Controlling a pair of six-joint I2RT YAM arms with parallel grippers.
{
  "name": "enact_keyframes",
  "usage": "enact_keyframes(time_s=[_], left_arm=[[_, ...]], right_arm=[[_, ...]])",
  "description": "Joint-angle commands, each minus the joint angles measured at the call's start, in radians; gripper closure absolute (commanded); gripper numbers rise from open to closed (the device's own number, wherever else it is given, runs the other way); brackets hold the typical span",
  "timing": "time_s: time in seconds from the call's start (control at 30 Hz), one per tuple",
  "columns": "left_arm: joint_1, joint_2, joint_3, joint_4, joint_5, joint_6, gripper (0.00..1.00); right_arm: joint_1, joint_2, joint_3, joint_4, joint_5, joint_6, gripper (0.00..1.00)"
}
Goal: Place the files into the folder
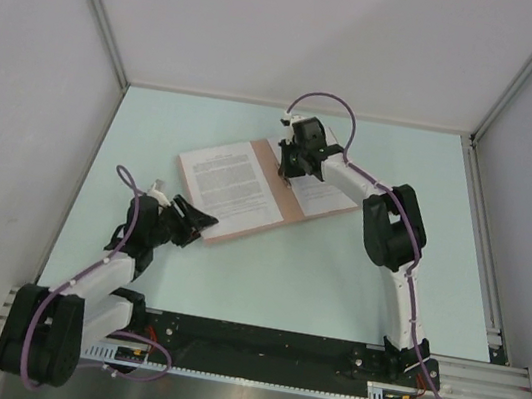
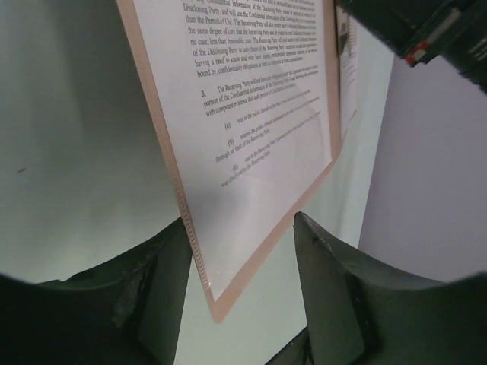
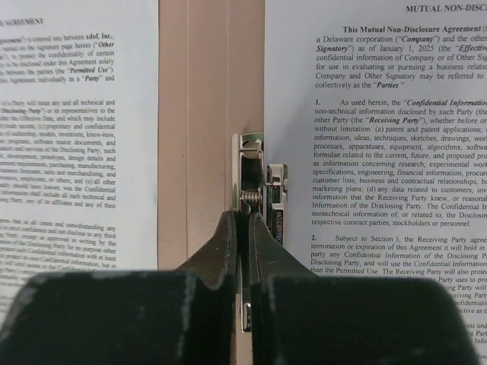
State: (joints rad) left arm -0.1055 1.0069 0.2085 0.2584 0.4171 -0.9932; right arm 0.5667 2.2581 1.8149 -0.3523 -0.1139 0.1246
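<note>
Two files (image 3: 76, 152), one folder (image 3: 194, 114)

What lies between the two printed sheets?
A bare strip of the folder with a metal spring clip on it; the right wrist view shows it.

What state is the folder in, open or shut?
Open. The folder lies spread flat, its spine bare between two printed sheets, one on each half; the right gripper is pinched on the clip there.
</note>
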Motion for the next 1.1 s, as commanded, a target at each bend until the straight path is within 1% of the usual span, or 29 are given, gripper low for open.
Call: enact_keyframes(time_s=[0.0, 0.07, 0.17, 0.2, 0.27, 0.3, 0.33, 0.37, 0.43, 0.47, 0.53, 0.57, 0.63, 0.67, 0.73, 0.77, 0.83, 0.87, 0.9, 0.93, 0.97, 1.0, 1.03, 1.07], left_arm=[[-0.026, -0.074, 0.022, -0.036, -0.073, 0.021, 0.46], [-0.029, -0.074, 0.037, -0.057, -0.078, 0.031, 0.53], [-0.031, -0.051, 0.049, -0.056, -0.071, 0.041, 0.7], [-0.031, -0.047, 0.054, -0.053, -0.067, 0.041, 0.81], [-0.033, -0.039, 0.065, -0.067, -0.067, 0.045, 0.92], [-0.034, -0.04, 0.072, -0.077, -0.072, 0.051, 1.0], [-0.036, -0.047, 0.077, -0.099, -0.081, 0.053, 1.0], [-0.037, -0.054, 0.078, -0.11, -0.083, 0.054, 1.0], [-0.039, -0.063, 0.083, -0.136, -0.083, 0.051, 1.0], [-0.04, -0.076, 0.086, -0.146, -0.081, 0.05, 1.0], [-0.043, -0.083, 0.1, -0.189, -0.081, 0.041, 1.0], [-0.045, -0.091, 0.106, -0.208, -0.081, 0.041, 1.0], [-0.046, -0.096, 0.127, -0.251, -0.08, 0.034, 1.0], [-0.048, -0.097, 0.135, -0.28, -0.077, 0.031, 1.0], [-0.048, -0.102, 0.166, -0.336, -0.069, 0.021, 1.0], [-0.049, -0.102, 0.178, -0.361, -0.07, 0.022, 1.0], [-0.049, -0.102, 0.215, -0.433, -0.072, 0.025, 1.0], [-0.049, -0.1, 0.226, -0.452, -0.072, 0.025, 1.0], [-0.049, -0.1, 0.244, -0.488, -0.075, 0.024, 1.0], [-0.049, -0.1, 0.252, -0.505, -0.072, 0.022, 1.0], [-0.049, -0.1, 0.259, -0.521, -0.072, 0.019, 1.0], [-0.049, -0.1, 0.273, -0.556, -0.072, 0.013, 1.0], [-0.049, -0.1, 0.279, -0.573, -0.07, 0.011, 1.0], [-0.049, -0.102, 0.285, -0.587, -0.069, 0.011, 1.0]], right_arm=[[0.016, -0.091, -0.043, 0.085, -0.02, 0.04, 1.0], [0.022, -0.098, -0.064, 0.102, -0.018, 0.044, 1.0], [0.03, -0.114, -0.101, 0.13, -0.013, 0.05, 1.0], [0.035, -0.123, -0.121, 0.137, -0.007, 0.05, 1.0], [0.038, -0.137, -0.141, 0.144, 0.0, 0.052, 1.0], [0.039, -0.143, -0.156, 0.154, 0.013, 0.053, 0.97], [0.041, -0.167, -0.182, 0.157, 0.023, 0.052, 0.9], [0.041, -0.178, -0.199, 0.157, 0.036, 0.053, 0.74], [0.045, -0.23, -0.251, 0.156, 0.059, 0.049, 0.62], [0.047, -0.253, -0.265, 0.151, 0.069, 0.043, 0.5], [0.071, -0.299, -0.326, 0.13, 0.12, 0.008, 0.35], [0.082, -0.351, -0.347, 0.127, 0.164, -0.005, 0.23], [0.104, -0.405, -0.394, 0.119, 0.241, -0.061, 0.16], [0.145, -0.452, -0.451, 0.133, 0.258, -0.087, 0.12], [0.202, -0.508, -0.529, 0.192, 0.283, -0.153, 0.09], [0.267, -0.567, -0.636, 0.279, 0.293, -0.217, 0.07], [0.338, -0.617, -0.745, 0.399, 0.344, -0.272, 0.05], [0.364, -0.64, -0.788, 0.491, 0.356, -0.29, 0.05], [0.412, -0.673, -0.86, 0.528, 0.364, -0.296, 0.05], [0.438, -0.69, -0.891, 0.567, 0.367, -0.304, 0.05], [0.47, -0.701, -0.92, 0.641, 0.373, -0.325, 0.05], [0.537, -0.709, -0.962, 0.671, 0.397, -0.37, 0.05], [0.577, -0.707, -0.974, 0.7, 0.417, -0.402, 0.05], [0.608, -0.698, -0.983, 0.76, 0.477, -0.451, 0.05]])
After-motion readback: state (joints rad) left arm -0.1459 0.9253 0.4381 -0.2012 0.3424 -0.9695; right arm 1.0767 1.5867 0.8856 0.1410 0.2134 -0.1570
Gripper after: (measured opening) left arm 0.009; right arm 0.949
